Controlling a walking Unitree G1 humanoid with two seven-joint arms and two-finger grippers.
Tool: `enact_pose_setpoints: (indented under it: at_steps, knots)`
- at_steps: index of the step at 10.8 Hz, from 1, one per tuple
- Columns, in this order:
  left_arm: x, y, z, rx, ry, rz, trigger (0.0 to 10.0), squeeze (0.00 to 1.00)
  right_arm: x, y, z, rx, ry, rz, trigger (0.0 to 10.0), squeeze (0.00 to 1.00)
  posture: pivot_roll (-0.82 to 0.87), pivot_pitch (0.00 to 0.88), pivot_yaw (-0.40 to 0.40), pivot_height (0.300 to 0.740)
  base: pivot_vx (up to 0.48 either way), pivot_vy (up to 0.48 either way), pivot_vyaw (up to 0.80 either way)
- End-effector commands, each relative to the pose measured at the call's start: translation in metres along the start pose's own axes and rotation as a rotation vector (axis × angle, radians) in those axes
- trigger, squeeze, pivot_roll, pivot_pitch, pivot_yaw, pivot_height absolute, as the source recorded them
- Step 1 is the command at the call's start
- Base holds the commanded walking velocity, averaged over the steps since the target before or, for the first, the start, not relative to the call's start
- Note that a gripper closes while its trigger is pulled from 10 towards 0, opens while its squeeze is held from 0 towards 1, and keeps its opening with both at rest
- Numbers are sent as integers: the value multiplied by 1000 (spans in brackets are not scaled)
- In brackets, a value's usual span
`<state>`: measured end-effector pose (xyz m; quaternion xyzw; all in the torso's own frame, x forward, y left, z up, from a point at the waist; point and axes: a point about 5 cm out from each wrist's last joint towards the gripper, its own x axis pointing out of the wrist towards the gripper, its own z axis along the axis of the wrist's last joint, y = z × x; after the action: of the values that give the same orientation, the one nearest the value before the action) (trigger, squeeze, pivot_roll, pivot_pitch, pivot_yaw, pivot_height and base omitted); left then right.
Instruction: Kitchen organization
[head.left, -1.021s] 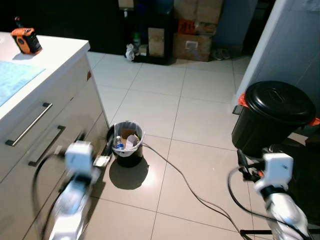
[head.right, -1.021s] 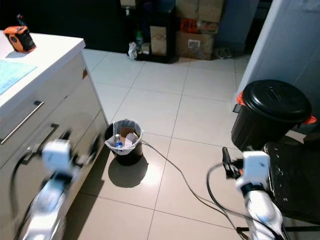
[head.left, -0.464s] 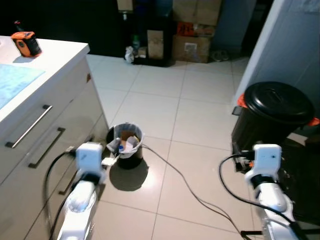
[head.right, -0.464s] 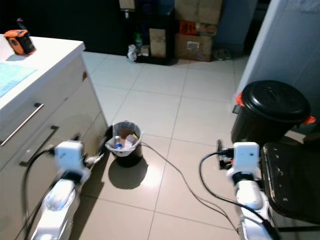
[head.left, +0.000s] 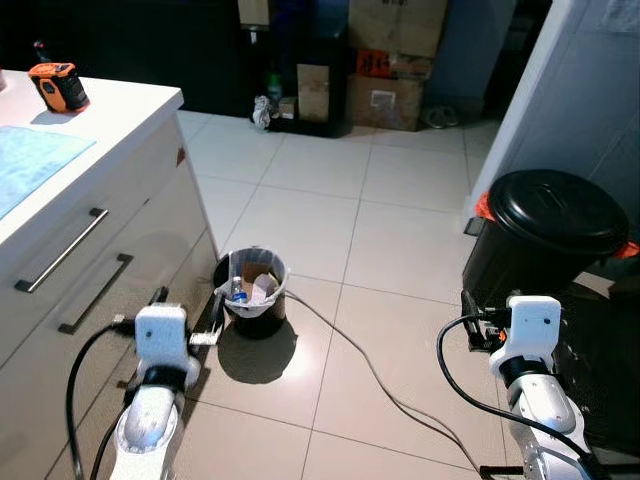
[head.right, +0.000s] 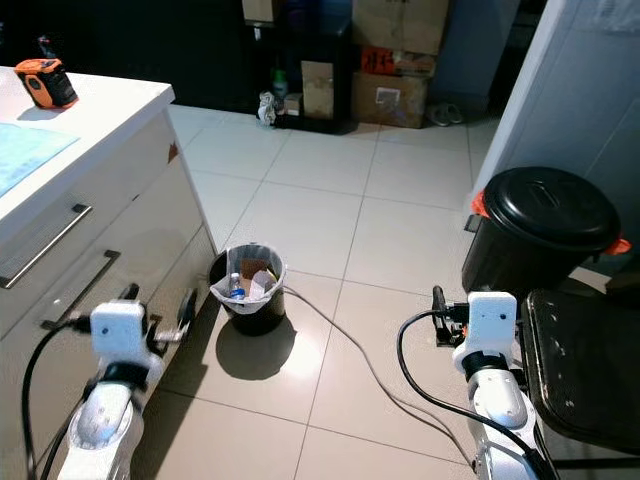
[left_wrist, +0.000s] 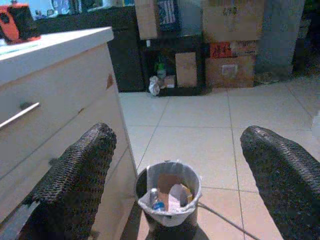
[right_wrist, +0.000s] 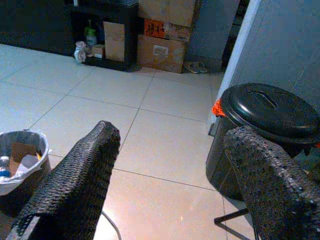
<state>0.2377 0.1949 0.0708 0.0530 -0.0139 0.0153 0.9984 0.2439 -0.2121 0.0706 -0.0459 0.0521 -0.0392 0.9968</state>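
Observation:
I stand on a tiled kitchen floor beside a white counter with drawers and bar handles. An orange tape measure and a blue cloth lie on the counter top. My left gripper hangs low next to the drawer fronts, open and holding nothing. In the left wrist view its fingers frame a small lined waste bin with rubbish in it. My right gripper is open and holds nothing, level with a black lidded bin.
A grey cable runs across the tiles from the small waste bin toward the front right. Cardboard boxes and a dark shelf stand at the far wall. A black seat sits close on my right.
The left arm was blurred in motion a second ago and now hangs steady beside the drawers. The right gripper has shifted slightly left. The view has moved a little.

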Motion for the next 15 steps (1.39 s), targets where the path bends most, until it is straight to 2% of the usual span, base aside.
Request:
enact_pose_setpoints:
  at_steps: [1, 3, 8, 11, 15]
  knots:
    - [4, -2, 4, 4, -9, 2, 10000, 0, 3, -1, 6, 11, -14, -15, 10000, 0, -58, 4, 10, 740, 0, 0, 0]
    - [4, -2, -8, 1, 22, -7, 10000, 0, 2, 0, 10, 9, -28, -11, 10000, 0, -60, 11, 5, 740, 0, 0, 0]
    - [5, -9, -12, -6, 38, 9, 10000, 0, 6, 0, 12, -25, -30, 13, 10000, 0, -65, 5, -14, 740, 0, 0, 800]
    - [8, -13, -11, 25, 48, -9, 10000, 0, 7, 2, 11, -30, -27, 21, 10000, 0, -64, 7, -7, 740, 0, 0, 800]
    - [13, -12, -14, 23, 76, -18, 10000, 0, 8, 5, 10, -29, -27, 17, 10000, 0, -69, 7, 6, 740, 0, 0, 800]
